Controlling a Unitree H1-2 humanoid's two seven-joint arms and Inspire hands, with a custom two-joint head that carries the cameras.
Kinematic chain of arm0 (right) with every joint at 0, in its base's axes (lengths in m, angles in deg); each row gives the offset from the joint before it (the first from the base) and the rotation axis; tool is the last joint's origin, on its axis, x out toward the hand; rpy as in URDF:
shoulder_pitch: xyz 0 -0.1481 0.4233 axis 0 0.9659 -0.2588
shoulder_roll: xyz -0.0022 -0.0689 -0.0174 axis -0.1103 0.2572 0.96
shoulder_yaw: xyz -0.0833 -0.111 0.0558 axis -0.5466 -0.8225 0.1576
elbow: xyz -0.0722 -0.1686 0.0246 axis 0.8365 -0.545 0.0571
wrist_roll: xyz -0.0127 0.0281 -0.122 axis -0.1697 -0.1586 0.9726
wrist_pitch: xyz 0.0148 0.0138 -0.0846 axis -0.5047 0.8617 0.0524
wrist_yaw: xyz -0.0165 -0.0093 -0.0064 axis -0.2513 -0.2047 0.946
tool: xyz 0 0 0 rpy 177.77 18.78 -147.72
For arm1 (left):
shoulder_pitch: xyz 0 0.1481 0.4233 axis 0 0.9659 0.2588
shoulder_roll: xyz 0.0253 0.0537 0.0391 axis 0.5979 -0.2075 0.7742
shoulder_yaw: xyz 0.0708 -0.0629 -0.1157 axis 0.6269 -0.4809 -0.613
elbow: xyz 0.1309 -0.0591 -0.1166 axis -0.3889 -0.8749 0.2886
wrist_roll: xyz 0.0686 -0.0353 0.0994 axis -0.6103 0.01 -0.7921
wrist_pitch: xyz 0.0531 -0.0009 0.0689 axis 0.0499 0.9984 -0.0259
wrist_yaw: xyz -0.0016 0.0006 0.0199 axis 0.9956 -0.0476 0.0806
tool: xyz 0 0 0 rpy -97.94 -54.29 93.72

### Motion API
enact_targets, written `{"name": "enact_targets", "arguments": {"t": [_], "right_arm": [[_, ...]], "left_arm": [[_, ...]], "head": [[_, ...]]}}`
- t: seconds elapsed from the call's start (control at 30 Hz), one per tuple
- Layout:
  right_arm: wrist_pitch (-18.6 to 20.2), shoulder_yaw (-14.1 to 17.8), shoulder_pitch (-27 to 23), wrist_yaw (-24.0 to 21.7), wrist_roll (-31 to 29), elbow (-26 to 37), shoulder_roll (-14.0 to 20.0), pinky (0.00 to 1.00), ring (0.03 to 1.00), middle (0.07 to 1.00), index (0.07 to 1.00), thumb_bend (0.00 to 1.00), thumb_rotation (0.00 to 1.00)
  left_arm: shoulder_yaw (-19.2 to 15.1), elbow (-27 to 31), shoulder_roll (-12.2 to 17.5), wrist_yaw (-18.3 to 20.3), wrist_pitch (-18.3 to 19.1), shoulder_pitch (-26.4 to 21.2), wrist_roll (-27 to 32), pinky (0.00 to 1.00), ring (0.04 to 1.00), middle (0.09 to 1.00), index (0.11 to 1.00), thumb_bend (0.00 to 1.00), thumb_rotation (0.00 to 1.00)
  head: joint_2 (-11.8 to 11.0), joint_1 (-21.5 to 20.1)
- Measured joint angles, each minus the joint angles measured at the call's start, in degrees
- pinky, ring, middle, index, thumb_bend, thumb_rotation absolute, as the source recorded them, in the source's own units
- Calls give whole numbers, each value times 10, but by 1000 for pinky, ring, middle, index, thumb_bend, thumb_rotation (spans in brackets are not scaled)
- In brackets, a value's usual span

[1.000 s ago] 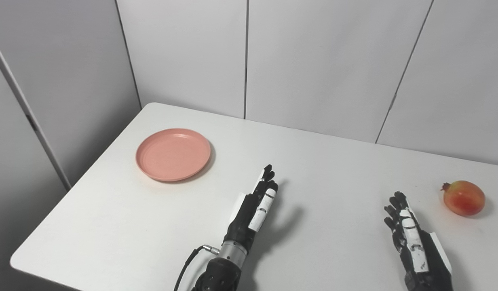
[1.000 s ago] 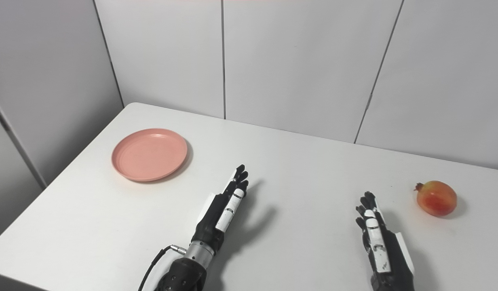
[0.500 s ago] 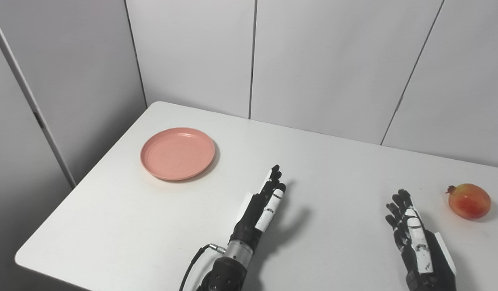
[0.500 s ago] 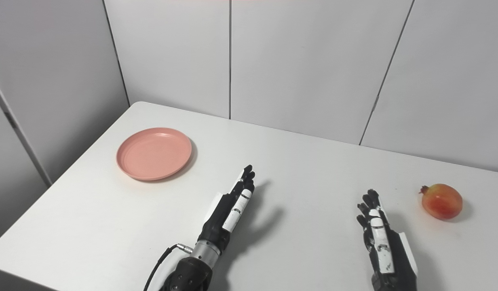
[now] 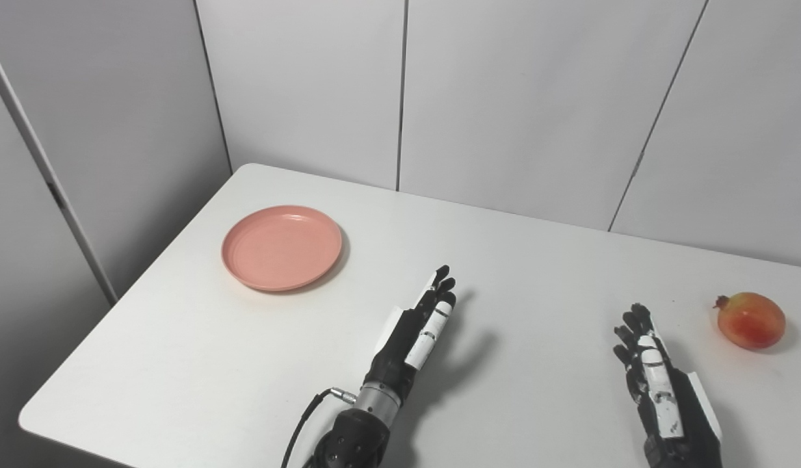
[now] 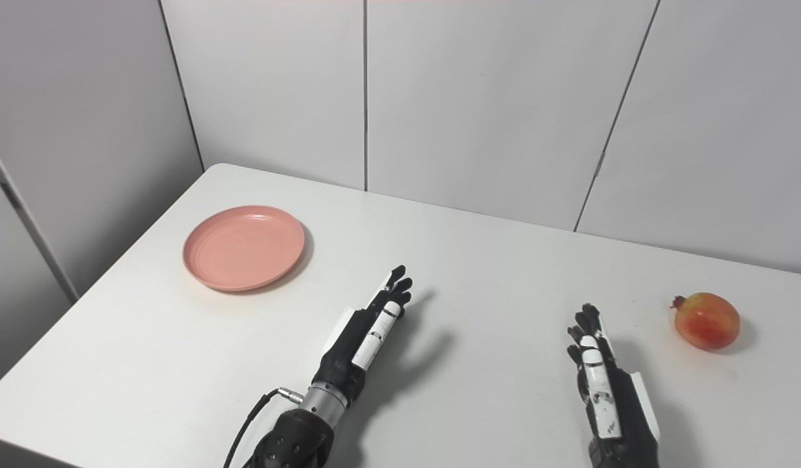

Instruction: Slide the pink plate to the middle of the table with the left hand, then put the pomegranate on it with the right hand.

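Above the bare middle of the white table [image 5: 537, 260], the left hand [image 5: 413, 331] hovers with fingers stretched out and apart, holding nothing; the pink plate [image 5: 281, 247] lies well up and to its left, near the table's left edge, with clear surface between them. Farther to its right, the right hand [image 5: 660, 383] is likewise spread and empty, and the pomegranate [image 5: 750, 320] sits just beyond it, up and to the right. No writing can be read anywhere.

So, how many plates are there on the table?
1. The pink plate lies on the far left part of the white table, beyond the left hand and apart from it. Nothing on the table could hide another plate.
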Motion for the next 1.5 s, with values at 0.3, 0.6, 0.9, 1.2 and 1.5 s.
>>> {"name": "enact_targets", "arguments": {"t": [0.3,0.6,0.9,1.2,1.5], "right_arm": [[0,-1,6,1,4,4,-2,1000,1000,1000,1000,56,1000],[1,-2,6,1,5,10,-4,1000,1000,1000,1000,47,1000],[2,-3,6,0,2,15,-7,1000,1000,1000,1000,24,1000],[2,-2,6,4,1,9,-9,1000,1000,1000,1000,14,1000],[2,-2,6,9,4,9,-10,1000,1000,1000,1000,15,1000]], "left_arm": [[1,85,25,9,43,-3,-32,924,952,964,947,412,1000],[-23,108,57,25,61,-58,-21,914,939,954,935,435,1000],[-57,125,81,34,78,-96,-5,900,911,933,925,452,1000],[-98,127,106,37,103,-127,30,880,885,901,894,444,1000],[-161,108,141,34,103,-155,65,855,865,877,854,426,1000]], "head": [[-4,1],[-6,7],[-19,11],[-26,10],[-25,13]]}}
